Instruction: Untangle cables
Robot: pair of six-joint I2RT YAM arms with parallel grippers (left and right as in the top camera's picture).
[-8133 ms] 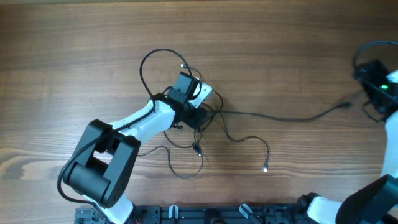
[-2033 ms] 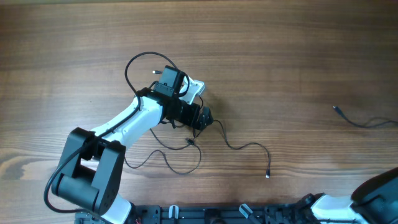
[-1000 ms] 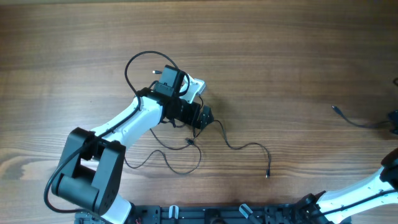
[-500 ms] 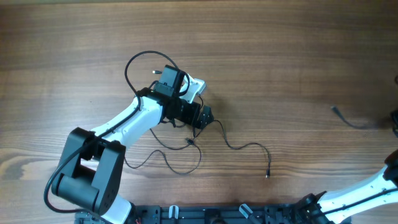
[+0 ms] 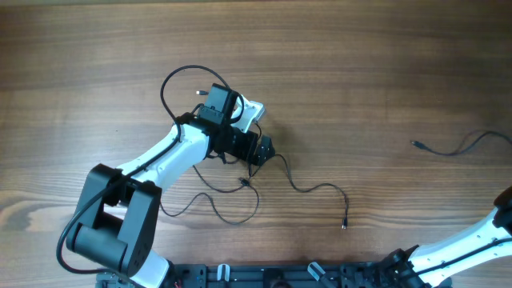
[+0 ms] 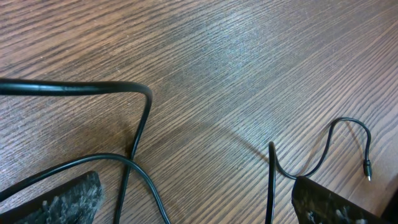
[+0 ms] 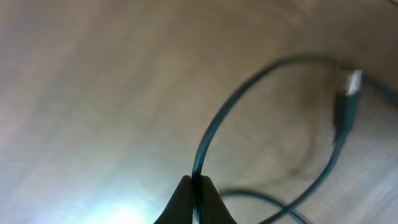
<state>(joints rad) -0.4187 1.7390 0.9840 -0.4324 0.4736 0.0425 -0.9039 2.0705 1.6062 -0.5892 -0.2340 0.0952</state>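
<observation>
On the left half of the table (image 5: 376, 56) the tangled cables (image 5: 246, 183) lie around the left arm. There is a knotted part in the middle. One strand runs to the right and ends in a tiny plug (image 5: 344, 225). The left gripper (image 6: 193, 200) hangs low over this bunch with its jaws wide apart and holds nothing; three thin strands pass between its fingers.

At the far right one cable (image 5: 452, 152) lies well apart from the bunch. It is thin, dark and gently waved, with its plug end pointing left. The right gripper (image 7: 194, 198) is pinched closed on this cable, as its blurred wrist view shows.

I judge that the step in hand is pulling one freed cable aside. Next, the left gripper should close on a single strand near the knotted part. This needs care, because such thin wires slip easily.
</observation>
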